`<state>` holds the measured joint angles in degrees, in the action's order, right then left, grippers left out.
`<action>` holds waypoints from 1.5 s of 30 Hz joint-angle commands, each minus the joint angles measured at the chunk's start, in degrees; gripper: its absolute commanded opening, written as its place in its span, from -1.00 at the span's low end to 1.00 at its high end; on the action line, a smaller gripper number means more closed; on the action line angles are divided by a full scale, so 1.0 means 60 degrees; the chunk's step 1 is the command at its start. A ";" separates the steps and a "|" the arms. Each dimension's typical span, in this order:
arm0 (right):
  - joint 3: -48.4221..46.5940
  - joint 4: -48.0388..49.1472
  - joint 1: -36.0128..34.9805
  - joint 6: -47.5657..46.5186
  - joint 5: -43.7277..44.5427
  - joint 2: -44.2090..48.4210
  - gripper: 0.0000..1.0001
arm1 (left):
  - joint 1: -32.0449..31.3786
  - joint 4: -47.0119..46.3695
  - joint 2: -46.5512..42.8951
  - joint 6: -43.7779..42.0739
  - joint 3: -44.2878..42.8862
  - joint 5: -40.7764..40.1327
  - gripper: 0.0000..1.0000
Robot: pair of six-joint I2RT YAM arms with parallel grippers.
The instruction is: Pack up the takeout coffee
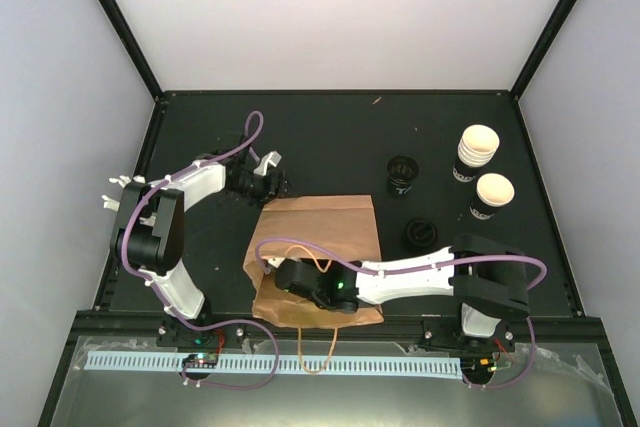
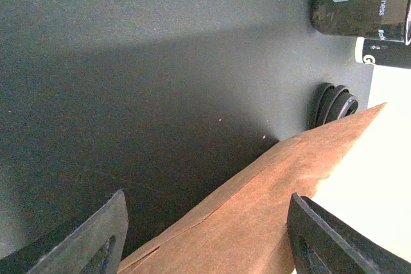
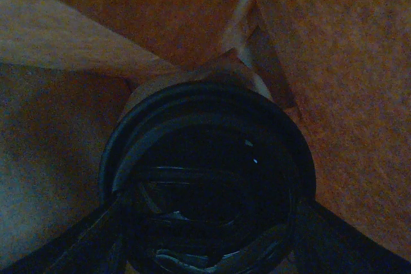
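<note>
An empty cup [image 1: 494, 196], small and black with white print and a cream inside, stands at the right of the table, apart from both grippers. A brown paper bag [image 1: 330, 232] stands open in the middle. My right gripper [image 3: 209, 239] is inside the bag, its fingers hidden from above, shut on the takeout coffee, a round black-lidded cup [image 3: 205, 165] with bag paper all around. My left gripper [image 2: 209, 242] is open at the bag's far left corner [image 2: 257, 216], one finger on each side of the paper edge and touching nothing.
A nested stack of cups [image 1: 478, 152] stands behind the empty cup. A black cup with a dark inside [image 1: 402, 175] and a pile of black lids [image 1: 420, 233] sit just right of the bag. The bag's handle [image 1: 315, 352] hangs over the near edge.
</note>
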<state>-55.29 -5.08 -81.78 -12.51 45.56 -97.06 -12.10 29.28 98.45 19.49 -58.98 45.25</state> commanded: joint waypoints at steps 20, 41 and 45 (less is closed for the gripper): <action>0.0175 -0.0598 0.0395 0.1130 -0.0012 -0.1021 0.11 | -0.0367 0.0525 0.0173 -0.0306 0.0234 0.0463 0.38; -0.0322 -0.1499 0.1681 0.2130 -0.1069 -0.0783 0.10 | -0.0416 0.0768 0.0071 -0.0399 0.0243 0.0370 0.37; -0.0521 -0.1869 0.1725 0.2170 -0.1018 -0.0734 0.10 | -0.0415 0.0775 0.0034 -0.0403 0.0234 0.0356 0.37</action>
<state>-58.87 -8.08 -74.81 -3.46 39.90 -99.68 -13.21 28.16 98.76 17.58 -58.43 44.80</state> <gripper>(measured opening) 0.646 0.686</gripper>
